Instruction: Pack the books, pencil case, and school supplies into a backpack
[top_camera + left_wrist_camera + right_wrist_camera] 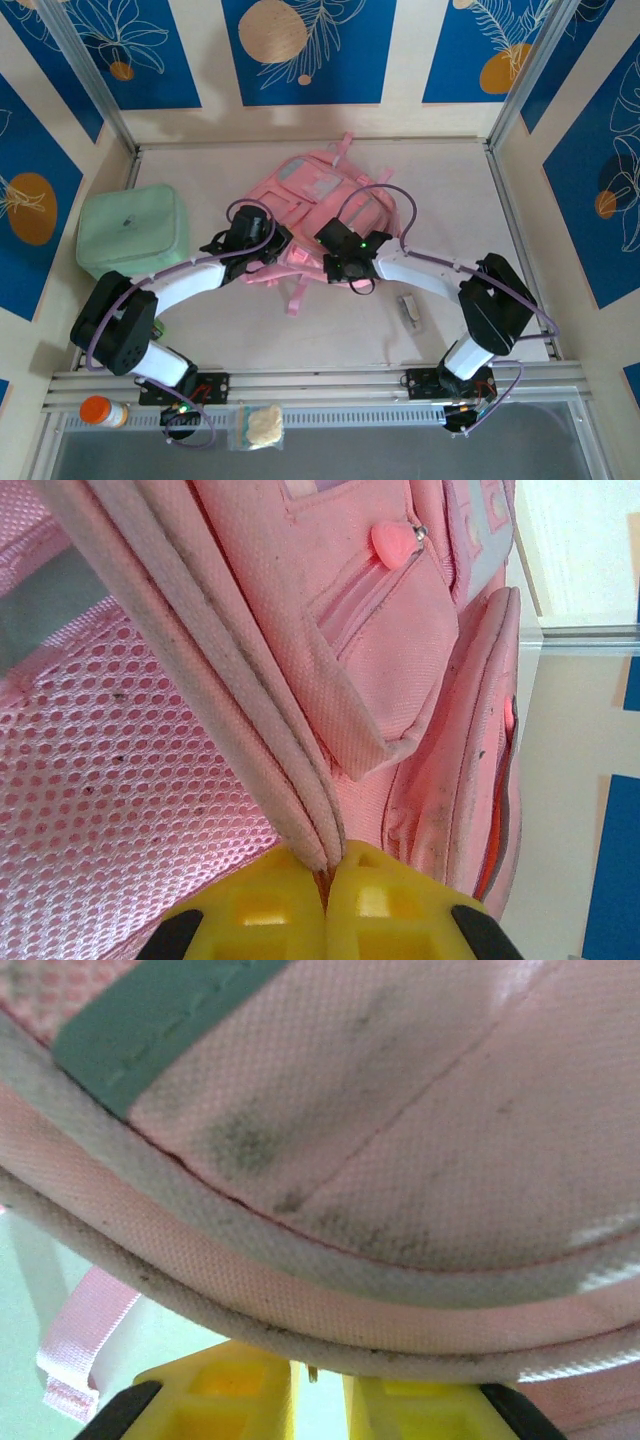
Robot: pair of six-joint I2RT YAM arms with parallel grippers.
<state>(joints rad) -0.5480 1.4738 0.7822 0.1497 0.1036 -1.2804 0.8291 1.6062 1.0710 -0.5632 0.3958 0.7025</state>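
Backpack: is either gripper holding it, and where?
Left gripper is pinched shut on the piped edge of the backpack. Right gripper stands slightly open at the rim; no clear grip.

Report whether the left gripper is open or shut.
Shut. In the left wrist view the left gripper has its yellow fingers pressed together, pinching a piped edge of the backpack between them.

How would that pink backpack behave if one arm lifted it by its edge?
Probably floppy: the backpack is soft fabric and mesh, and its piped edge curves where the left gripper pinches it. It lies slumped, so it is likely light. The loose straps would probably dangle and drag.
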